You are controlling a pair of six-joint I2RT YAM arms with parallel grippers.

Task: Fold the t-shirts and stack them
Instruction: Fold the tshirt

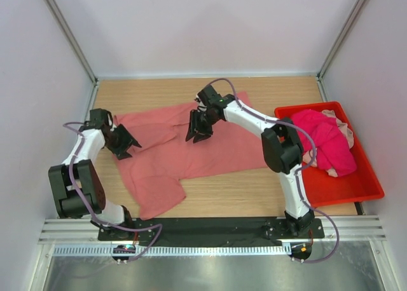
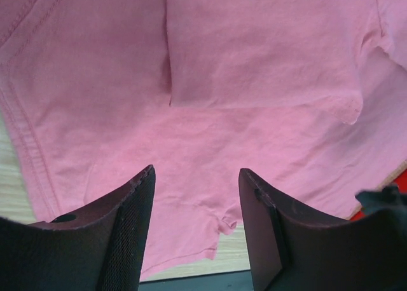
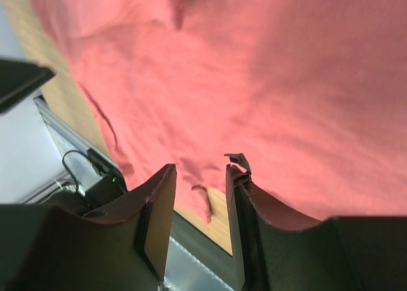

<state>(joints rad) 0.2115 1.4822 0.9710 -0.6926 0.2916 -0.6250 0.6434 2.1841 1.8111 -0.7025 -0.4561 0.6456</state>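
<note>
A large salmon-pink t-shirt [image 1: 216, 152] lies spread over the wooden table, with a flap folded over its upper left part and one end hanging toward the near edge. My left gripper [image 1: 124, 145] hovers open above the shirt's left side. In the left wrist view the salmon shirt [image 2: 254, 49] fills the picture, and the left gripper [image 2: 197, 171] has nothing between its jaws. My right gripper [image 1: 199, 131] stands open over the shirt's upper middle. The right wrist view shows the right gripper [image 3: 200, 169] empty above the salmon cloth [image 3: 286, 81]. A magenta t-shirt [image 1: 325, 143] and a pale pink one [image 1: 345, 127] lie crumpled in the bin.
A red plastic bin [image 1: 337, 190] stands at the right edge of the table, against the right arm. White walls close in the left, right and back. Bare wood [image 1: 241, 192] shows in front of the shirt, and a black base rail [image 1: 210, 229] runs along the near edge.
</note>
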